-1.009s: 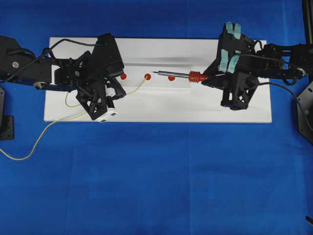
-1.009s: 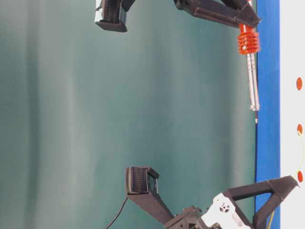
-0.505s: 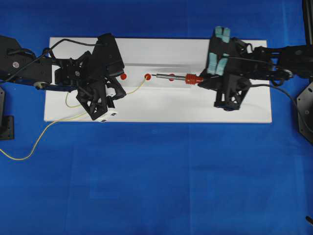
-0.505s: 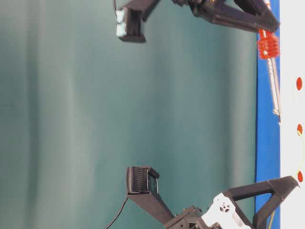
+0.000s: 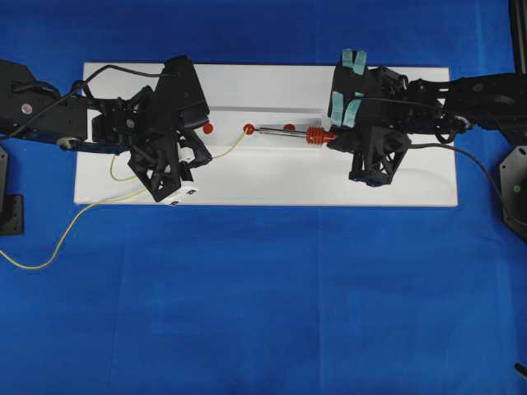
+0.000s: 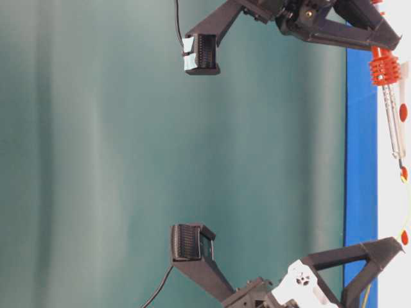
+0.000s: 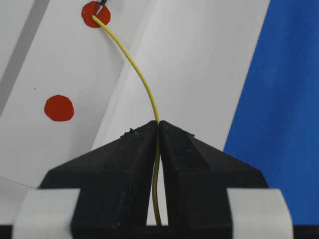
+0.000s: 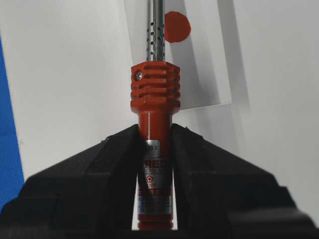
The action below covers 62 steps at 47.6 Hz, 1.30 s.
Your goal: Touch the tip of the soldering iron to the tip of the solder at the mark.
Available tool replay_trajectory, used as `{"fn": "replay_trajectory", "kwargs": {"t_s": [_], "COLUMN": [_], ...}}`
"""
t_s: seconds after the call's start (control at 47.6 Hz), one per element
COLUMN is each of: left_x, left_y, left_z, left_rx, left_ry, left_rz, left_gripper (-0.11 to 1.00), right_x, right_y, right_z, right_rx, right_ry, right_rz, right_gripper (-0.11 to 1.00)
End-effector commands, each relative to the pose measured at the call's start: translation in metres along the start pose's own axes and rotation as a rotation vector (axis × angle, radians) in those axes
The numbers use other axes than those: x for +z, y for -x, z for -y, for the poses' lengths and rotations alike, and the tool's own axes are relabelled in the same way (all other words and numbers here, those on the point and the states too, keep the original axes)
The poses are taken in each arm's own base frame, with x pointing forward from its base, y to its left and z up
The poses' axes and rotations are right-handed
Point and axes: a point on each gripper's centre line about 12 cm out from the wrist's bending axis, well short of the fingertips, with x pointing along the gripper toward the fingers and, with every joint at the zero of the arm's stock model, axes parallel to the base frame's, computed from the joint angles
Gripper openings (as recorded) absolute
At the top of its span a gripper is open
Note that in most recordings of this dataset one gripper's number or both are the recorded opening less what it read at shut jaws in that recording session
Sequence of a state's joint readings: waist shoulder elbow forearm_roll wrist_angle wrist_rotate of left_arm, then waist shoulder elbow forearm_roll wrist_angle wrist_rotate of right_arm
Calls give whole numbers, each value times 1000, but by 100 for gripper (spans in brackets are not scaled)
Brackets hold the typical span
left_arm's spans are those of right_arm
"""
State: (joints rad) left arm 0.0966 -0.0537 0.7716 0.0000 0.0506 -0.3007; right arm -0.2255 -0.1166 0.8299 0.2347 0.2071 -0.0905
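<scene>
Ribbed red-orange soldering iron (image 8: pixel 154 129) clamped in right gripper (image 8: pixel 154 149); thin yellow solder (image 7: pixel 139 79) pinched by left gripper (image 7: pixel 158 144), tips meeting on round red mark (image 7: pixel 94 12)

soldering iron (image 8: pixel 154 119): red-orange handle, silver shaft | solder (image 7: pixel 141 79): yellow | board (image 5: pixel 263 177): white, red dots | cloth (image 5: pixel 263 296): blue

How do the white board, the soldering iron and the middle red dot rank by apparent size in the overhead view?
1. White board, by far the largest.
2. Soldering iron, slim.
3. Middle red dot, smallest.
</scene>
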Motion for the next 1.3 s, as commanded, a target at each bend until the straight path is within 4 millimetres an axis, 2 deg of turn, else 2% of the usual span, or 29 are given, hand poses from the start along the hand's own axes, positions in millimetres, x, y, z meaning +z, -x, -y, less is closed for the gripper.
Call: {"fn": "replay_trajectory", "kwargs": {"t_s": [0.0, 1.283], "left_x": [8, 7], "left_y": [4, 3], "left_z": [3, 5], "left_rx": [-9, -10], "left_ry": [-3, -6], "left_rz": [26, 16], "left_gripper": [3, 3], "right_x": [11, 15], "right_y": [4, 3], "right_z": [0, -1], "right_rx": [1, 4], "right_ry": [-2, -3], "right_rz": [32, 19], "right_gripper": [6, 6]}}
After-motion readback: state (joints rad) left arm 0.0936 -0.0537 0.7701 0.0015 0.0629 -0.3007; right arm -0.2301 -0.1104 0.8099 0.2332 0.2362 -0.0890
